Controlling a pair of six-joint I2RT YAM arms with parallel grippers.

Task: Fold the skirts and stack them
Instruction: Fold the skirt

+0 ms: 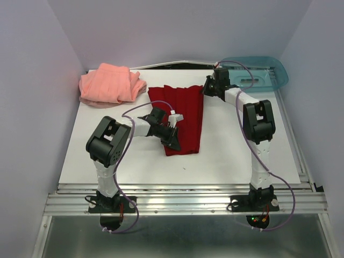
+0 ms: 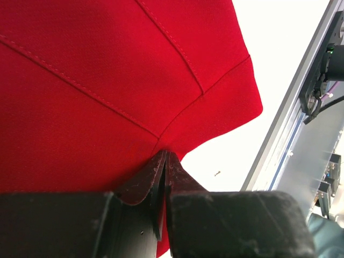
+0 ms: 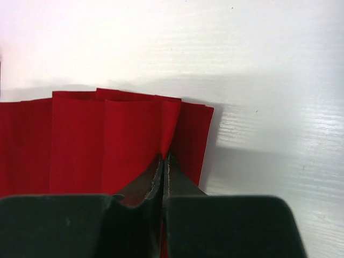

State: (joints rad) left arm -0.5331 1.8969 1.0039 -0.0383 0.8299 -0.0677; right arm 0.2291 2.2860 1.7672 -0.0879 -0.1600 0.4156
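Red pleated skirt (image 1: 180, 118) lies spread at mid-worktop (image 1: 236, 150); left fingers (image 2: 156, 174) pinch its near-left edge, right fingers (image 3: 156, 174) are clamped on its far-right corner. Pink skirt (image 1: 110, 83) sits bunched at far left.

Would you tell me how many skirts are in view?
2. The red pleated skirt lies in the middle of the table; the salmon-pink skirt sits bunched at its far left corner. No others show.

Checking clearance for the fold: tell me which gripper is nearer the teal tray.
Right. The right gripper pinches the red skirt at its far right corner beside the tray; the left gripper holds its near edge, well away.
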